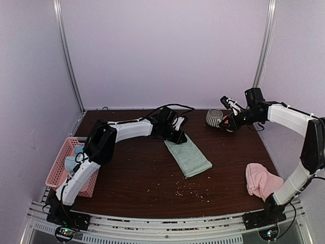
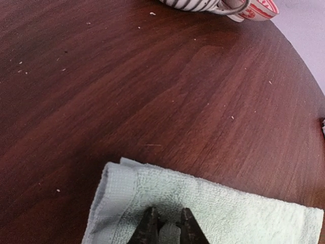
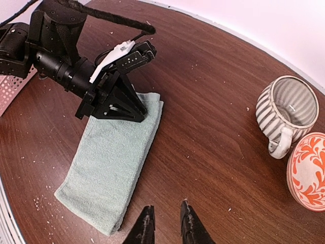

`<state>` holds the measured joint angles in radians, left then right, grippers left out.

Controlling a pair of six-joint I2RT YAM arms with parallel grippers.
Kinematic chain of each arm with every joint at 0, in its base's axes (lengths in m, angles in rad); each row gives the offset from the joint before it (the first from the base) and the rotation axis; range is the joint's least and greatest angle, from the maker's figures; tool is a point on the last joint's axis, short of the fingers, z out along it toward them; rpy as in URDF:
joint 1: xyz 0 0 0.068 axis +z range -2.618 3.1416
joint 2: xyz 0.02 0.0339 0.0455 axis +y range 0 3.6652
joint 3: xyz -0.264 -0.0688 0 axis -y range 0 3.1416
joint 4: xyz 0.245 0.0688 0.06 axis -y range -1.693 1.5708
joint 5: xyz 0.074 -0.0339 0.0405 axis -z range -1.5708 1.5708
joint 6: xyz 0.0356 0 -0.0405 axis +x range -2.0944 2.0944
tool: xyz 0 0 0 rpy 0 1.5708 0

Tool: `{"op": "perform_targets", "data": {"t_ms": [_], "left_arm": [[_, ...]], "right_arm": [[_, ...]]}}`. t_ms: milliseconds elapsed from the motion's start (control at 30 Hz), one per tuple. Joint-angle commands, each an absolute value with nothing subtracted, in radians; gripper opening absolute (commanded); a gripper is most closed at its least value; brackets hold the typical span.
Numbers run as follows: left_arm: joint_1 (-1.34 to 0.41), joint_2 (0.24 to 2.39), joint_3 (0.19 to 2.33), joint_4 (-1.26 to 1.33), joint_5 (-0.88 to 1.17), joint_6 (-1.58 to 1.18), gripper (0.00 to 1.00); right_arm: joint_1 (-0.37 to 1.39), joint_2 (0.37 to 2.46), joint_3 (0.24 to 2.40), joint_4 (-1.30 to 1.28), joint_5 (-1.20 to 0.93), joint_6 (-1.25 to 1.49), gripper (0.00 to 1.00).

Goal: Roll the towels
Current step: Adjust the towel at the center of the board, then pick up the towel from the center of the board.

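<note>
Pressing down, the left pincer sits nearly closed on the far end of the mint towel. Gripping or not, I can't tell. Right pincer hovers slightly parted, empty. Two towels not rolled yet: mint lies flat on the tabletop, pink towel heaped near-right. Striped mug stands well clear.

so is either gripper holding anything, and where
The left gripper seems to pinch the green towel near its far short edge; the right gripper holds nothing.
</note>
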<state>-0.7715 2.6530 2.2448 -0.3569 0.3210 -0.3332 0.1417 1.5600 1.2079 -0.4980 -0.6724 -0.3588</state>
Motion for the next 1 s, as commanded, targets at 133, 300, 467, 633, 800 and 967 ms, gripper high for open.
{"op": "perform_targets", "data": {"t_ms": [133, 300, 467, 633, 800, 967], "left_arm": [[-0.75, 2.323, 1.998, -0.231, 0.296, -0.34, 0.35], [-0.75, 2.082, 1.763, -0.232, 0.23, -0.337, 0.45], [-0.759, 1.884, 1.466, -0.201, 0.215, -0.348, 0.44], [-0.794, 1.756, 1.25, -0.2, 0.118, -0.342, 0.43], [-0.876, 1.66, 1.142, -0.22, 0.078, -0.317, 0.43], [-0.929, 1.622, 1.095, -0.229, 0.031, -0.288, 0.43]], "right_arm": [[0.208, 1.609, 1.201, -0.591, -0.588, -0.438, 0.15], [0.255, 1.664, 1.156, -0.649, -0.48, -0.569, 0.15], [0.277, 1.72, 1.069, -0.626, -0.359, -0.634, 0.15], [0.37, 1.751, 1.031, -0.592, -0.34, -0.621, 0.15], [0.497, 1.77, 1.041, -0.617, -0.353, -0.624, 0.15], [0.567, 1.766, 1.027, -0.634, -0.381, -0.619, 0.15]]}}
